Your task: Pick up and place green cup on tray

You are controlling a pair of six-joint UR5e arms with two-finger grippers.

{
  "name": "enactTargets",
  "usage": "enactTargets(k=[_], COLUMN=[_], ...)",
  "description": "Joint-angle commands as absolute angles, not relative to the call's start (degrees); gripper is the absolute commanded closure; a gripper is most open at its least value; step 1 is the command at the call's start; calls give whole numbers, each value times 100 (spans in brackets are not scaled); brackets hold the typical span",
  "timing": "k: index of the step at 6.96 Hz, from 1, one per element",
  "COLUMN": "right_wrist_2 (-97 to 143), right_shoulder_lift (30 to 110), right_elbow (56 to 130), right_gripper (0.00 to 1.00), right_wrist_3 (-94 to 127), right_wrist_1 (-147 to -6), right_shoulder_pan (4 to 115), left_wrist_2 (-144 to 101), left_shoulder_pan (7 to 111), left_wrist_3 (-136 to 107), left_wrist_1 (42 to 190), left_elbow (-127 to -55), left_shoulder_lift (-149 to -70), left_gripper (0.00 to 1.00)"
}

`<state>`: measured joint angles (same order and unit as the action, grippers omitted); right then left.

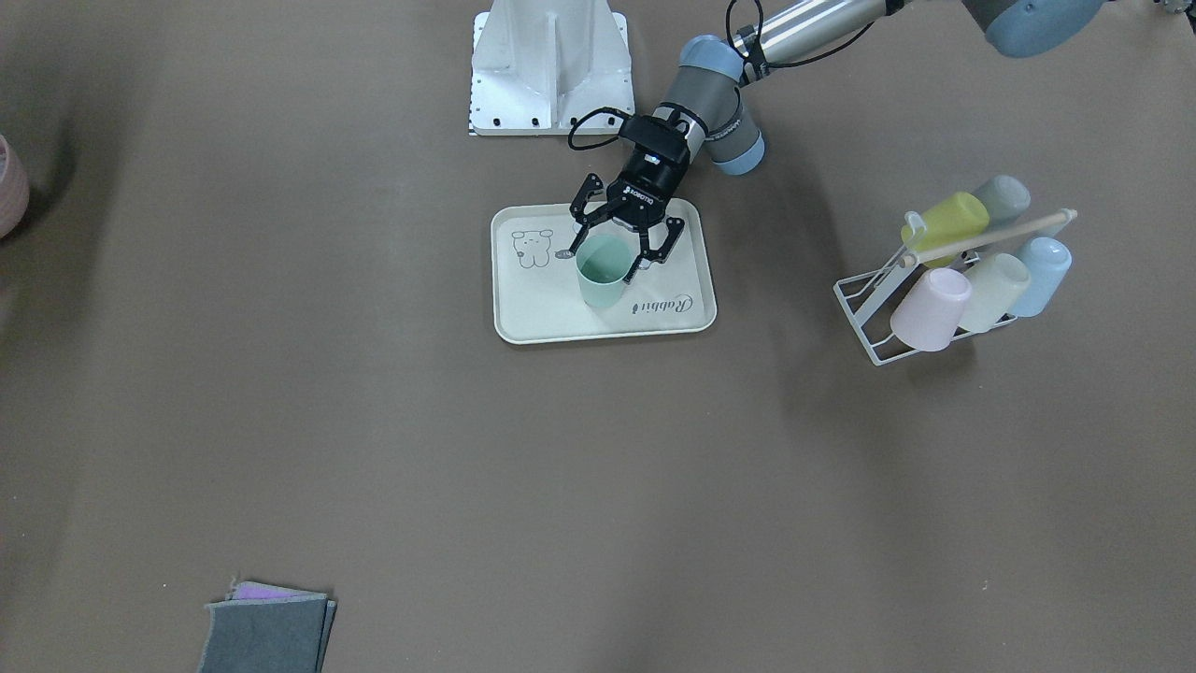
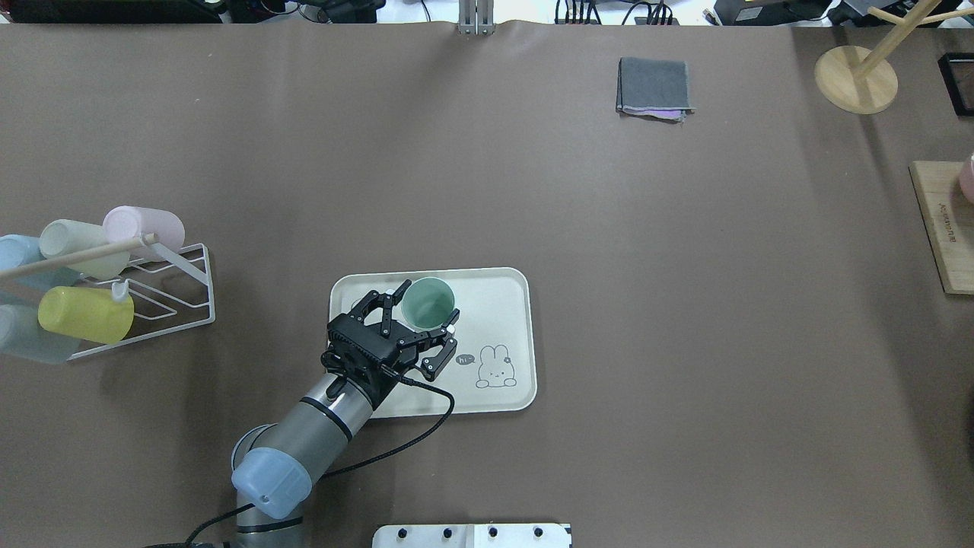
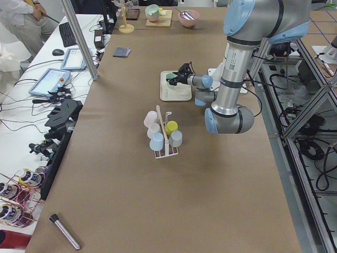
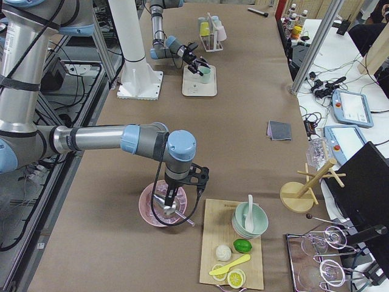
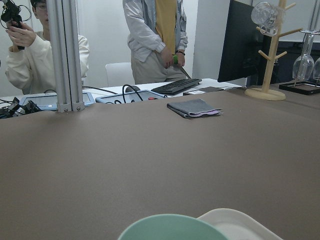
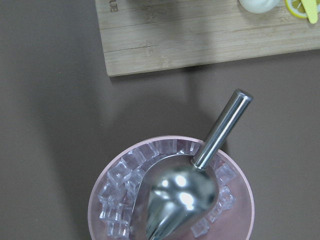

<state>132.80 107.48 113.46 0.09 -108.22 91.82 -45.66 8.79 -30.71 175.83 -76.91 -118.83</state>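
Observation:
The green cup [image 1: 601, 271] stands upright on the cream tray [image 1: 542, 313], in the half away from the bear drawing. It also shows in the overhead view [image 2: 428, 302] on the tray [image 2: 494, 304]. My left gripper [image 1: 607, 262] [image 2: 423, 310] is open, with its fingers spread on either side of the cup near the rim and small gaps showing. The cup's rim [image 5: 170, 227] fills the bottom of the left wrist view. My right gripper [image 4: 173, 204] hangs over a pink bowl of ice [image 6: 170, 195] with a metal scoop [image 6: 200, 170]; it is open.
A white wire rack [image 1: 878, 308] holding several pastel cups stands on my left side [image 2: 183, 281]. A folded grey cloth [image 2: 654, 87] lies far across the table. A wooden board [image 2: 943, 228] and a wooden stand [image 2: 856, 76] are at the far right. The robot base [image 1: 551, 65] is behind the tray.

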Motion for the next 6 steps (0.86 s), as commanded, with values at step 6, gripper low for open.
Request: enactTargets(k=[6], right_wrist_2=[13289], right_shoulder_lift=[10740], right_elbow=[11417], right_gripper=[0], right_wrist_3=[9], right_wrist_1=[-10819], right_shoulder_pan=[9281], left_wrist_2=[-4588], left_shoulder_pan=[1063], left_wrist_3=[-3067], left_wrist_1=[17868], left_elbow=[-7996], left_shoulder_lift=[-11857], left_gripper=[2])
